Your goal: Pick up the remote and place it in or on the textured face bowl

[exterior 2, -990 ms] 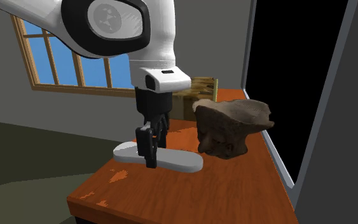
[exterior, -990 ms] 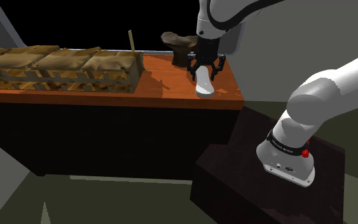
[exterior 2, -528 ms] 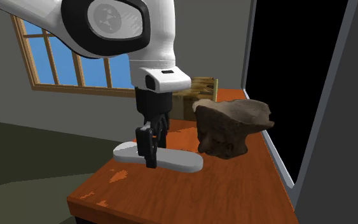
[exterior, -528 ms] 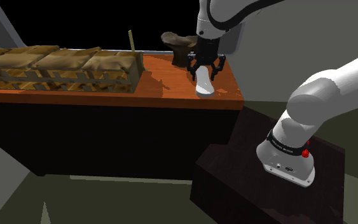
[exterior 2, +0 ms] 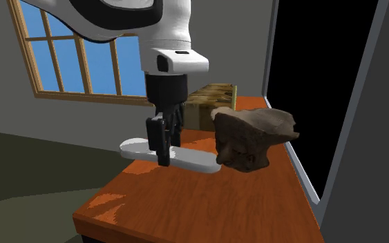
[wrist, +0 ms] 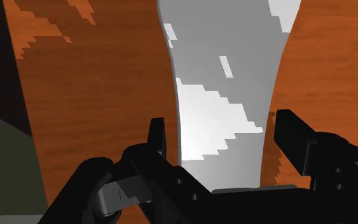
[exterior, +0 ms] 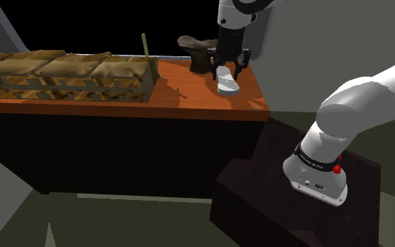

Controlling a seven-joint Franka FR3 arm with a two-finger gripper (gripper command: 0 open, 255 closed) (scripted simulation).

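The tool (exterior 2: 164, 156) is clamped across the middle of the grey remote (exterior 2: 194, 161), its fingers (wrist: 293, 141) pressing both long edges. The remote hangs level just above the orange desk (exterior 2: 206, 207), clear of its surface, one end close beside the brown face bowl (exterior 2: 249, 140), which stands at the desk's window edge.
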